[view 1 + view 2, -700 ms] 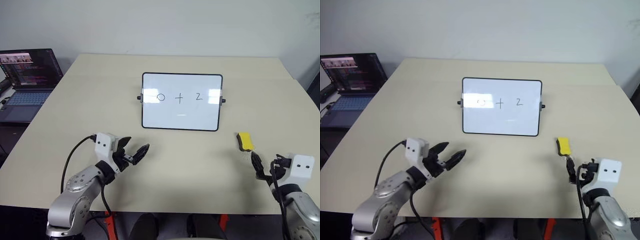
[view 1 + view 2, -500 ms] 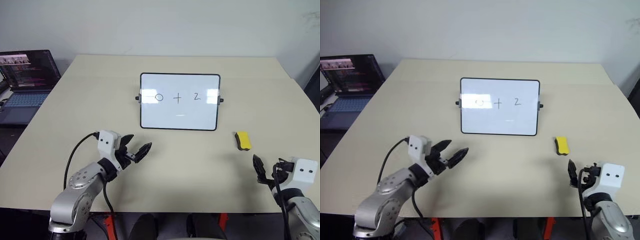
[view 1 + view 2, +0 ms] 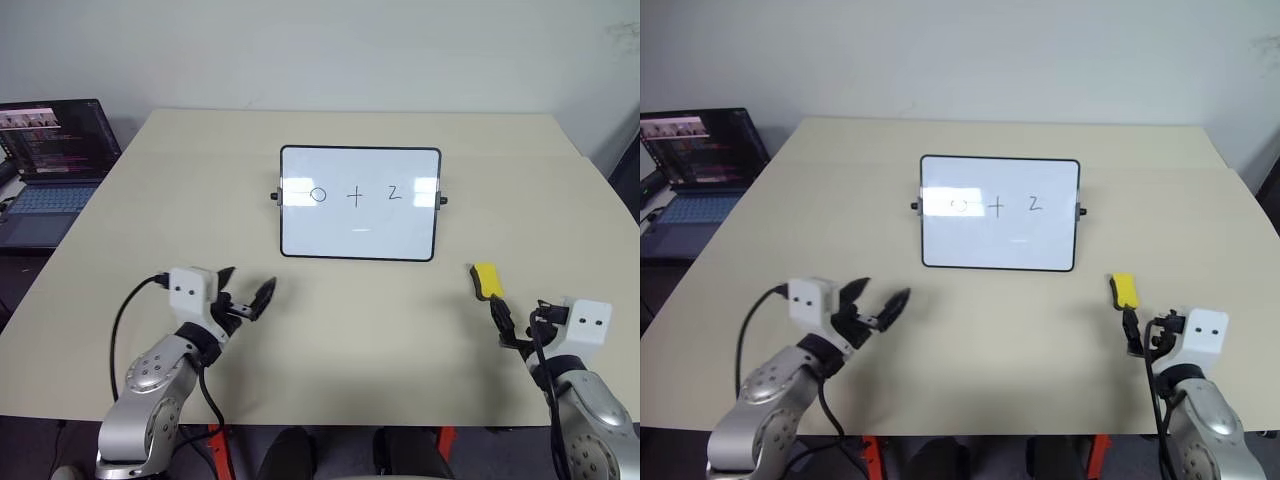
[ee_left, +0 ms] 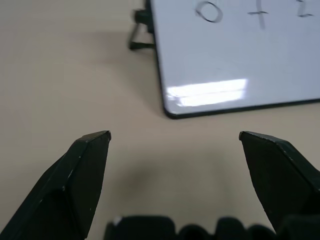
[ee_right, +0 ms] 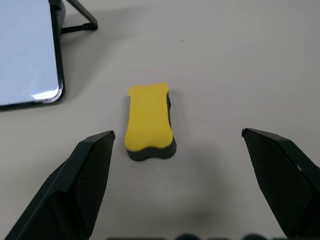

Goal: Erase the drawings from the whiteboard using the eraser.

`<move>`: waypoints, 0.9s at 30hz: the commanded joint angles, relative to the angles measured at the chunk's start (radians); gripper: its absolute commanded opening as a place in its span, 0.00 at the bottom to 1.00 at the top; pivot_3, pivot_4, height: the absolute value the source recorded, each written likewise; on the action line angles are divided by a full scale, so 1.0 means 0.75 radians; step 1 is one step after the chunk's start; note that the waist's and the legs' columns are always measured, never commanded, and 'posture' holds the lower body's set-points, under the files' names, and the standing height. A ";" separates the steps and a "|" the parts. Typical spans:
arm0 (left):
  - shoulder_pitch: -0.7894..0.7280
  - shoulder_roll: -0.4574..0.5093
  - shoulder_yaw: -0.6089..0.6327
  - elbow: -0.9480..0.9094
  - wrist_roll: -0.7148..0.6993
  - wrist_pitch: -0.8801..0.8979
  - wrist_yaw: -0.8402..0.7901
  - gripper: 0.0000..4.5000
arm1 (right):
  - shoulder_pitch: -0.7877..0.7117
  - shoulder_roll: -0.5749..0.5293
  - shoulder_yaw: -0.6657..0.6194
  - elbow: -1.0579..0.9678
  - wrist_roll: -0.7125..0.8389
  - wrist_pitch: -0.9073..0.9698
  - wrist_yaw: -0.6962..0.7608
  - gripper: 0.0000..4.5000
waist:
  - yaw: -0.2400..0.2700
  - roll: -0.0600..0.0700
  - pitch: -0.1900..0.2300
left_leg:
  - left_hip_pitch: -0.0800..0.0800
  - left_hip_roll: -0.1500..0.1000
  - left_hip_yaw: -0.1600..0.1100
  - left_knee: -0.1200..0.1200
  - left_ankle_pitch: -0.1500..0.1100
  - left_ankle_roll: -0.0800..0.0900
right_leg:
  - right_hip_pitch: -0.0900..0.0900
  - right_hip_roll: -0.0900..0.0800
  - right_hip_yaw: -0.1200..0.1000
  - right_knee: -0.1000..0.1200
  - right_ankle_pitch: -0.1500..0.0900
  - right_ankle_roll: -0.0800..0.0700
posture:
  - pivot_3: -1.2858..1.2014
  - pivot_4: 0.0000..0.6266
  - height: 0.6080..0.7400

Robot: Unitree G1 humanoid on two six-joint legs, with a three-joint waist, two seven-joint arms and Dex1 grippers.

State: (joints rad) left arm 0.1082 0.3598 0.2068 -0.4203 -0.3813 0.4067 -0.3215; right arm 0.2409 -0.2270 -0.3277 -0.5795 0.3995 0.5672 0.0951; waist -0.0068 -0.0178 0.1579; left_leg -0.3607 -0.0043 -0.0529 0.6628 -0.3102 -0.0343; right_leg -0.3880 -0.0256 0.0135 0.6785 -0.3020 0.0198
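On the beige surface I see the whiteboard standing propped near the middle, drawings in one row: circle, plus, 2. Yellow eraser lies flat on the surface to the board's right, near its lower corner, not touching it. My right pincer sits just short of the eraser, jaws wide, nothing held; wrist view has the eraser between the fingers, no contact. My left pincer hovers near the board's lower left, jaws wide, empty. Open laptop far left.
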 commanded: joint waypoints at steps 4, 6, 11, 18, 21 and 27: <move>0.030 -0.021 0.048 -0.027 0.040 -0.078 0.038 1.00 | -0.037 -0.032 -0.015 -0.002 -0.003 -0.021 0.030 0.99 | 0.002 0.000 0.000 | -0.001 0.000 0.000 0.000 0.000 0.000 | 0.000 0.000 0.000 0.000 0.000 0.000 | 0.52 0.24 1.00; 0.007 -0.013 0.050 -0.024 0.038 -0.073 0.038 1.00 | -0.042 -0.033 -0.015 -0.011 0.000 -0.012 0.026 0.99 | 0.002 0.000 0.000 | -0.001 0.000 0.000 0.000 0.000 0.000 | 0.000 0.000 0.000 -0.001 0.000 0.000 | 0.52 0.24 1.00; -0.076 0.079 0.089 -0.004 -0.031 -0.013 -0.063 1.00 | -0.076 -0.037 0.003 -0.062 0.020 0.051 0.006 0.99 | 0.002 0.000 0.000 | 0.000 0.000 0.000 0.000 0.000 0.000 | 0.000 0.000 -0.001 0.000 0.000 0.000 | 0.52 0.24 1.00; -0.229 0.309 0.136 -0.061 -0.393 0.270 -0.348 1.00 | -0.184 -0.053 -0.011 -0.066 0.067 0.179 -0.019 0.99 | -0.003 0.000 0.001 | -0.001 0.000 0.000 0.000 0.000 0.000 | 0.000 0.000 -0.001 0.000 0.000 0.000 | 0.52 0.24 1.00; -0.296 0.427 0.140 -0.034 -0.473 0.343 -0.455 1.00 | -0.237 -0.064 -0.001 -0.072 0.084 0.233 -0.021 0.99 | -0.008 0.001 0.002 | 0.000 0.000 0.000 0.000 0.000 0.000 | -0.001 0.000 -0.001 0.000 0.000 0.000 | 0.52 0.24 1.00; -0.512 0.652 0.120 0.091 -0.638 0.508 -0.711 1.00 | -0.318 -0.091 0.014 -0.079 0.111 0.312 -0.012 0.99 | -0.016 0.001 0.004 | -0.001 -0.001 -0.001 0.000 0.000 0.000 | -0.001 0.001 -0.002 0.000 0.000 0.000 | 0.52 0.24 1.00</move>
State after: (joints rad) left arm -0.2449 0.8091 0.2834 -0.3547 -0.8114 0.7589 -0.7805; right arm 0.0180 -0.2854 -0.3218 -0.5952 0.4665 0.7936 0.0850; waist -0.0185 -0.0171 0.1613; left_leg -0.3615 -0.0047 -0.0537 0.6625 -0.3102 -0.0343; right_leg -0.3886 -0.0246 0.0121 0.6782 -0.3021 0.0196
